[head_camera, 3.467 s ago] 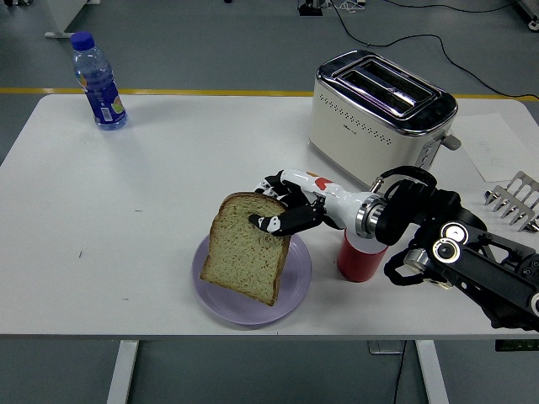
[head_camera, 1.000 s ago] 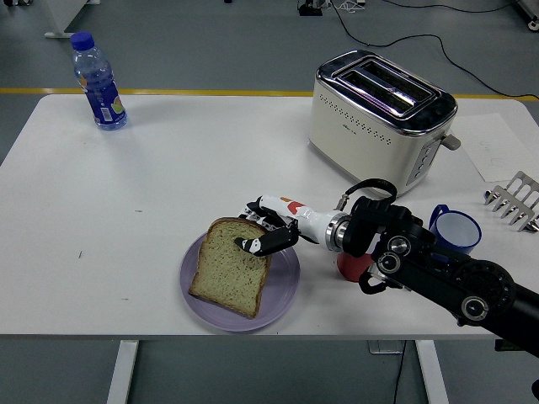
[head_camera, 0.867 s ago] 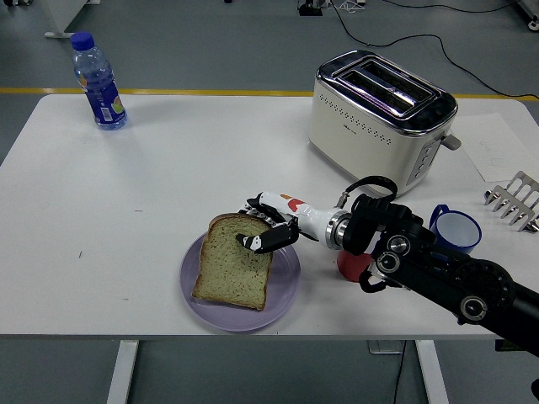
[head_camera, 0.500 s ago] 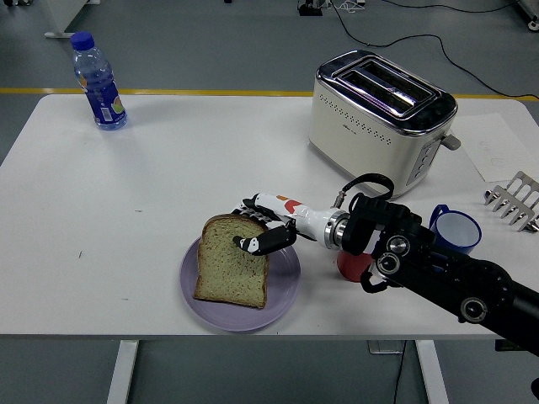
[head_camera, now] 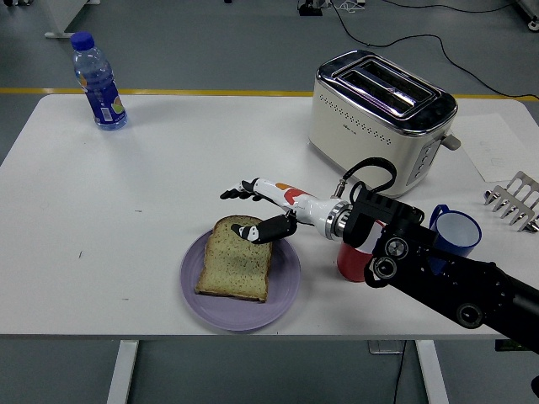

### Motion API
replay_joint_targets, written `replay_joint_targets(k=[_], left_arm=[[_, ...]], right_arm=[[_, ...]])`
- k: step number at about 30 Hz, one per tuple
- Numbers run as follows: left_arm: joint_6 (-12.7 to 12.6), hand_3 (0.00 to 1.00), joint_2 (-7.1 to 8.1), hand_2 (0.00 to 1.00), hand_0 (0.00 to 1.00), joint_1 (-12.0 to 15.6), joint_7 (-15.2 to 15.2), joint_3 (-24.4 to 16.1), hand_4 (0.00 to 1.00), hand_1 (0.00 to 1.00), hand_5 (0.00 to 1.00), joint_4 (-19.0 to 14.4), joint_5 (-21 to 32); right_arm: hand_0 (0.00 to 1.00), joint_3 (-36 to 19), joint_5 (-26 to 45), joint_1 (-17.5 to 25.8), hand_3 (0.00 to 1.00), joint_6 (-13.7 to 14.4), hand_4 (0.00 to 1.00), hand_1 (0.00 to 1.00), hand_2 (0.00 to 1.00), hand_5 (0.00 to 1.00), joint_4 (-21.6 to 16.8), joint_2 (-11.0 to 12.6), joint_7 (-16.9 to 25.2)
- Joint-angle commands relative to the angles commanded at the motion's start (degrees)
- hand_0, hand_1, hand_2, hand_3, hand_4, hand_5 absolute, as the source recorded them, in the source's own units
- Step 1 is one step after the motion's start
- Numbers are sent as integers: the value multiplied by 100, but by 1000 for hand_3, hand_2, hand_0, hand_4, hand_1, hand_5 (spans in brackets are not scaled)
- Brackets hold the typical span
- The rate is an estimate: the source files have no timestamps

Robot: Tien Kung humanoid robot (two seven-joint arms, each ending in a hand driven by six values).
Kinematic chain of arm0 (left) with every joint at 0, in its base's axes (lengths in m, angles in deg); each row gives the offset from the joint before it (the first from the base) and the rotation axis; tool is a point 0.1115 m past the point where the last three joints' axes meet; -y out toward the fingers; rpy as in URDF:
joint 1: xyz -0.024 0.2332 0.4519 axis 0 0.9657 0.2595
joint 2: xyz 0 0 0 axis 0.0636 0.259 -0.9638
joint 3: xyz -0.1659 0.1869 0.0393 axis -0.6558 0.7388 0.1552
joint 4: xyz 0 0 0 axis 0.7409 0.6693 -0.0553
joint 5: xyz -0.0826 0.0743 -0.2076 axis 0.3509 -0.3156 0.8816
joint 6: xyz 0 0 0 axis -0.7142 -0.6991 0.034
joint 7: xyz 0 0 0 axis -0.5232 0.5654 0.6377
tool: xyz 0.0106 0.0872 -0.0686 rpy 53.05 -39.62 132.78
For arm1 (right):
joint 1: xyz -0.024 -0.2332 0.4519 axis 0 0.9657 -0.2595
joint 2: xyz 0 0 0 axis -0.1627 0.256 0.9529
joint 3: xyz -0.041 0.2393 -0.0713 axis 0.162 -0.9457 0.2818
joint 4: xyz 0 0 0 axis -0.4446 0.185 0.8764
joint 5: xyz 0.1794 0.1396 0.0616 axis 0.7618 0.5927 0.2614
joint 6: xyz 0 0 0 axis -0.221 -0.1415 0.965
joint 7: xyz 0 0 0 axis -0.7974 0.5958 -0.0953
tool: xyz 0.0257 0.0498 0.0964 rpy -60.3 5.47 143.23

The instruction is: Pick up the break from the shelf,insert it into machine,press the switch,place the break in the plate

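The bread (head_camera: 237, 268) lies flat on the purple plate (head_camera: 286, 286) near the counter's (head_camera: 168, 177) front edge. The right hand (head_camera: 257, 209) hovers just over the slice's far edge, fingers spread, gripping nothing. A red cup (head_camera: 352, 261) stands beside the plate, behind the arm. The toaster (head_camera: 379, 118) sits toward the far right, a bottle (head_camera: 98, 82) at the far left corner.

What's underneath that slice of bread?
A round purple plate lies under the bread slice; its rim shows at the left, right and front of the bread. The plate's middle is covered by the slice. The right hand, fingers spread, hovers at the bread's far edge.
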Motion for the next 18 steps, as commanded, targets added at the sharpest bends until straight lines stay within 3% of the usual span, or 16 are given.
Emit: replay_joint_targets(k=[8,18], left_arm=[[-1,566,-4,678,685,2,1,-19,280,693,829,0,-13],[4,566,-1,678,685,3,2,-26,280,693,829,0,-34]], right_arm=[[940,-62,0,32,876,184,682,909,914,265,-120,48,146],[925,-638,302,217,872,497,688,896,897,287,-905,349,898]])
